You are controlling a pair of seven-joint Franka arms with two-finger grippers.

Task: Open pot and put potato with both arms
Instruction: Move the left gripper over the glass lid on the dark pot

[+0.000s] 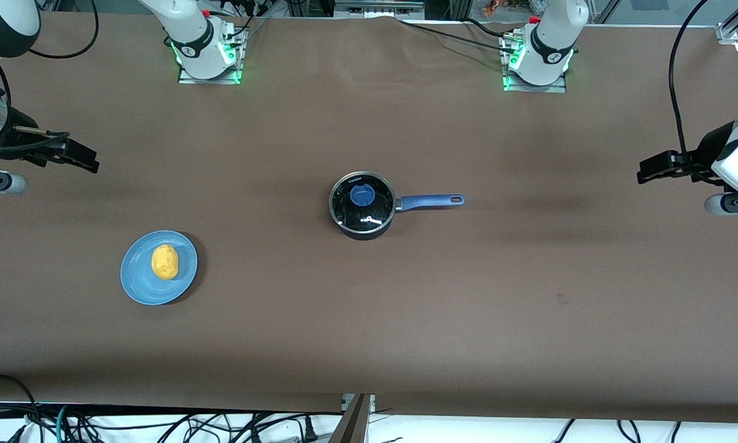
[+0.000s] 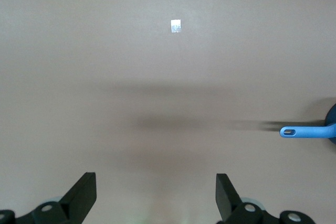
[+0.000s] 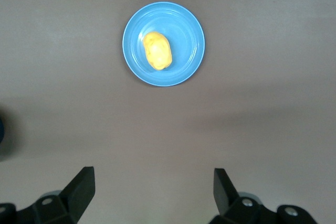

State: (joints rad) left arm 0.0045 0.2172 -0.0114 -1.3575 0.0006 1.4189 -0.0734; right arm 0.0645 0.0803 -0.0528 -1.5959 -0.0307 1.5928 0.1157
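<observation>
The black pot [image 1: 363, 206] stands mid-table with its glass lid and blue knob [image 1: 362, 196] on; its blue handle [image 1: 431, 200] points toward the left arm's end. The handle tip shows in the left wrist view [image 2: 307, 131]. The yellow potato [image 1: 165, 261] lies on a blue plate [image 1: 140, 286], nearer the front camera, toward the right arm's end; both show in the right wrist view: potato [image 3: 158, 51], plate [image 3: 186, 65]. My left gripper [image 1: 645, 169] [image 2: 156, 192] is open and empty, high over its table end. My right gripper [image 1: 88, 161] [image 3: 154, 190] is open and empty over its end.
The table has a smooth brown top. A small white tag [image 2: 176, 25] lies on it in the left wrist view. Two other arms [image 1: 205, 52] [image 1: 538, 58] stand at the table's edge farthest from the front camera. Cables hang below the near edge.
</observation>
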